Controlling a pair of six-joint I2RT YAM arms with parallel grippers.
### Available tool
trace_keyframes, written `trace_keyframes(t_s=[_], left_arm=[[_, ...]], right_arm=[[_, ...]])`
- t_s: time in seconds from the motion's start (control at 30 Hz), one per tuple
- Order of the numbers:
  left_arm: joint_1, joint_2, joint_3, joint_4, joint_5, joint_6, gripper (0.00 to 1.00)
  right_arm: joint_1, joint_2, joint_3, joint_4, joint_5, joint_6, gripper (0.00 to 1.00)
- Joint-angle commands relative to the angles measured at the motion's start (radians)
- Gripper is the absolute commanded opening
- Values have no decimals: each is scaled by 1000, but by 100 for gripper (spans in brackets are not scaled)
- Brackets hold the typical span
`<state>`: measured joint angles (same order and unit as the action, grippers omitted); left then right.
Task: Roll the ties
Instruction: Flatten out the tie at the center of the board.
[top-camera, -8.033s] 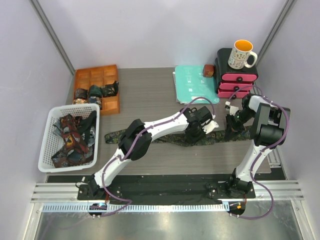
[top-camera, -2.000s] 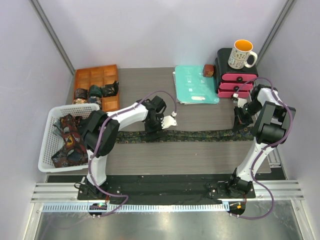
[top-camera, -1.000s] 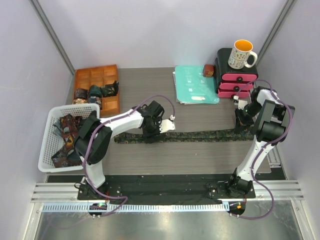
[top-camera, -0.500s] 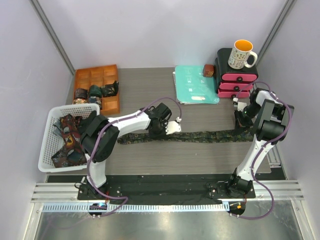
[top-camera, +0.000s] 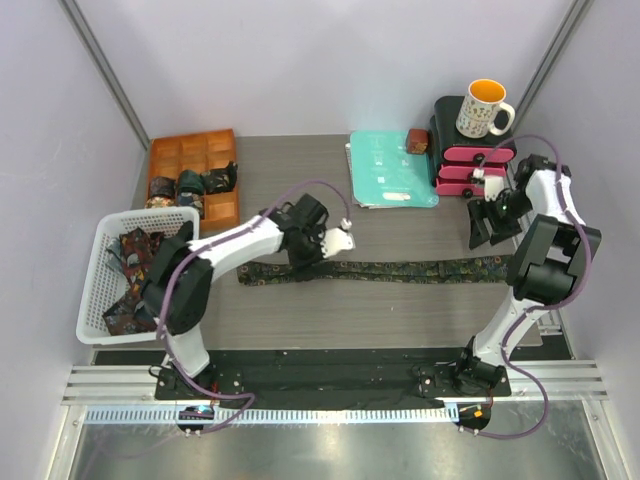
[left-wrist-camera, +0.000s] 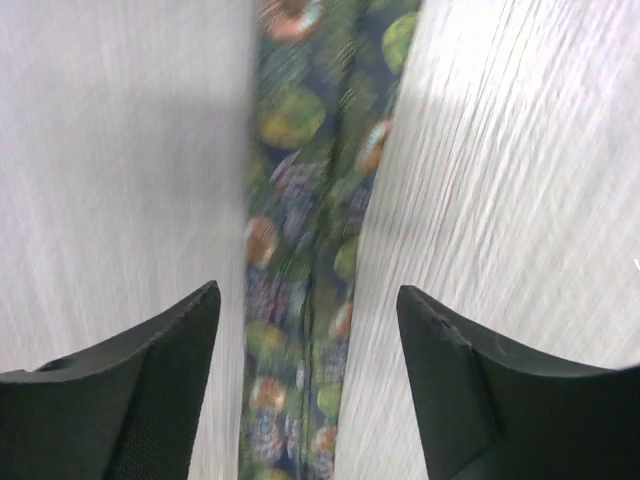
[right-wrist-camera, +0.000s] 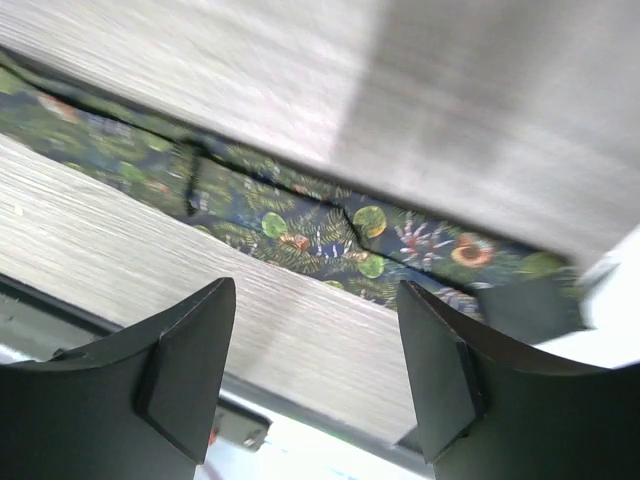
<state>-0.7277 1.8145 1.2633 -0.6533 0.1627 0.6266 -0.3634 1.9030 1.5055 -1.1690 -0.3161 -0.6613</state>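
**A:** Top external first. One flat tie (top-camera: 400, 269) stretched left to right across table (top-camera: 300, 170), between both arms. Hands?

**B:** Left gripper (left-wrist-camera: 305, 300) released, jaws apart, hovering over the tie's left part, gripping nothing. Right gripper (right-wrist-camera: 315, 290) released too, raised near the tie's right end, empty.

**A:** Step in hand?

**B:** Probably starting the roll. Best done by pinching one end square across its width, then turning it over tight. Pin the far part with the other arm to prevent skew. Worth keeping edges aligned turn by turn. Smooth-looking fabric, likely to unwind if let go early.

**A:** Counts?

**B:** One flat tie. Three rolled ties (top-camera: 190, 183) in orange organiser (top-camera: 190, 155), maybe more, hard to tell. Tangled heap of ties (top-camera: 145, 275) in white basket (top-camera: 150, 213), not countable. One teal folder (top-camera: 385, 170). One mug (top-camera: 484, 108) on top of one pink drawer unit (top-camera: 470, 160).
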Motion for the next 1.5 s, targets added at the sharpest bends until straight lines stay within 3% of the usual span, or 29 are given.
trace_keyframes(t_s=[0.0, 0.07, 0.13, 0.33, 0.4, 0.57, 0.8, 0.9, 1.0, 1.03, 1.27, 1.47], left_arm=[[140, -180, 31, -135, 141, -64, 77], [225, -225, 10, -175, 193, -97, 78], [289, -279, -33, -207, 240, -82, 77], [563, -380, -157, -266, 285, 148, 77], [596, -400, -194, -266, 285, 246, 77], [625, -454, -235, -240, 261, 282, 79], [626, -436, -254, -212, 250, 259, 83], [628, -411, -246, -212, 250, 252, 82], [629, -403, -263, -207, 248, 286, 81], [631, -396, -269, -204, 247, 303, 81], [629, -362, -301, -174, 329, 377, 77], [625, -334, -311, -79, 422, 406, 81]], right_arm=[[65, -130, 84, -31, -127, -86, 71], [130, -168, 39, 15, -149, -80, 68], [275, -217, -32, 112, -132, -64, 65], [674, -190, -151, 348, -89, 5, 63], [743, -156, -162, 419, -63, 6, 63], [872, -24, -131, 474, -40, -3, 64], [928, 13, -172, 474, -8, -47, 66], [931, 13, -235, 483, 21, -70, 59], [920, -13, -313, 511, 83, -89, 41], [913, -24, -332, 514, 98, -92, 40], [857, -91, -419, 528, 117, -116, 39], [860, -160, -372, 470, 8, -95, 54]])
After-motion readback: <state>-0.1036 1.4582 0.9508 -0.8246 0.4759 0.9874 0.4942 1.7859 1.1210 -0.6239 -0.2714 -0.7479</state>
